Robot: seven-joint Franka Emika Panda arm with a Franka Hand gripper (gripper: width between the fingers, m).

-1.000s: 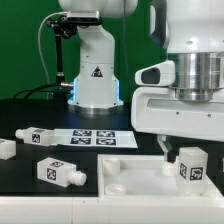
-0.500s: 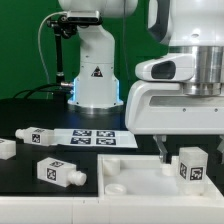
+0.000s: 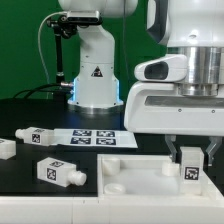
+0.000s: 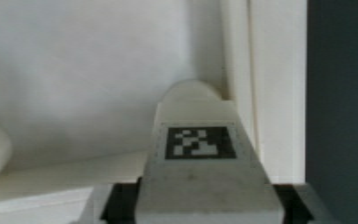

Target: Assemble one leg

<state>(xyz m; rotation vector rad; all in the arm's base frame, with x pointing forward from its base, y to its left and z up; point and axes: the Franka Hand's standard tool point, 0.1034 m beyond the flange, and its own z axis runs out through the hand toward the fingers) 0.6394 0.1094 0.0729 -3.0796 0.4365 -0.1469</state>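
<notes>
My gripper (image 3: pixel 193 158) is shut on a leg (image 3: pixel 192 171), a short white post with a square tag. It holds the leg upright over the corner of the flat white panel (image 3: pixel 128 176) on the exterior view's right. In the wrist view the leg (image 4: pixel 202 140) runs out from between the dark fingers (image 4: pixel 126 203), with the panel (image 4: pixel 78 90) behind it. Two more tagged legs (image 3: pixel 35 136) (image 3: pixel 58 172) lie on the black table at the exterior view's left. Where the held leg meets the panel is hidden.
The marker board (image 3: pixel 95 139) lies flat behind the panel. The robot's white base (image 3: pixel 95 80) stands at the back. Another white part (image 3: pixel 5 148) lies at the edge on the exterior view's left. Dark table (image 4: pixel 345 100) shows beside the panel.
The fingers stood wide apart beside the leg before. They have now closed in on both sides of it. The leg has turned in place.
</notes>
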